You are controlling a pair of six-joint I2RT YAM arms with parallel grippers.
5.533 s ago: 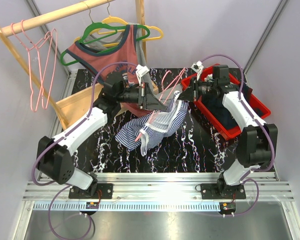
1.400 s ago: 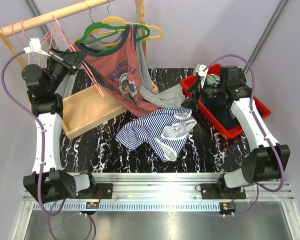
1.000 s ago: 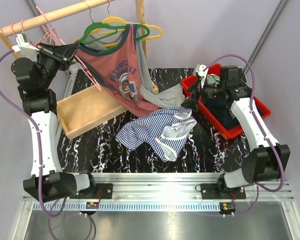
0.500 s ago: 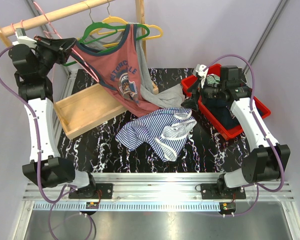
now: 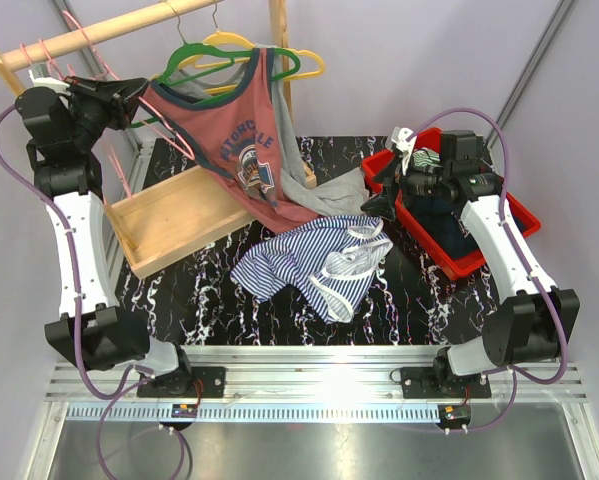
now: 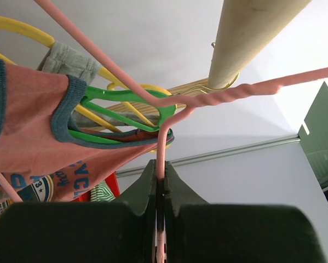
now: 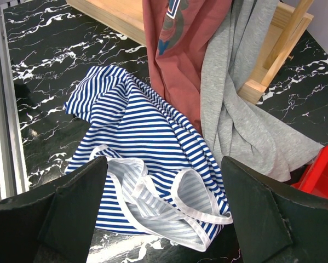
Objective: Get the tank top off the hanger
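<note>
Clearly, the striped tank top (image 5: 314, 265) lies crumpled on the tabletop (image 5: 209, 300). It seems soft and light, so better to take it at a strap. The left hand (image 6: 160, 181) pinches the pink hanger (image 6: 251, 90), and the right hand (image 7: 162, 161) is spread.

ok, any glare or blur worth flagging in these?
Top external: strong glare on the aluminium rail, otherwise sharp. Left wrist: left end effector dark and soft against the bright wall. Right wrist: right end effector soft, striped tank top crisp.

Red bin (image 5: 499, 248) at three o'clock on the table (image 5: 199, 300); wooden tray (image 5: 169, 215) at ten o'clock, rail (image 5: 109, 32) above; grey cloth (image 5: 324, 190) towards twelve.
</note>
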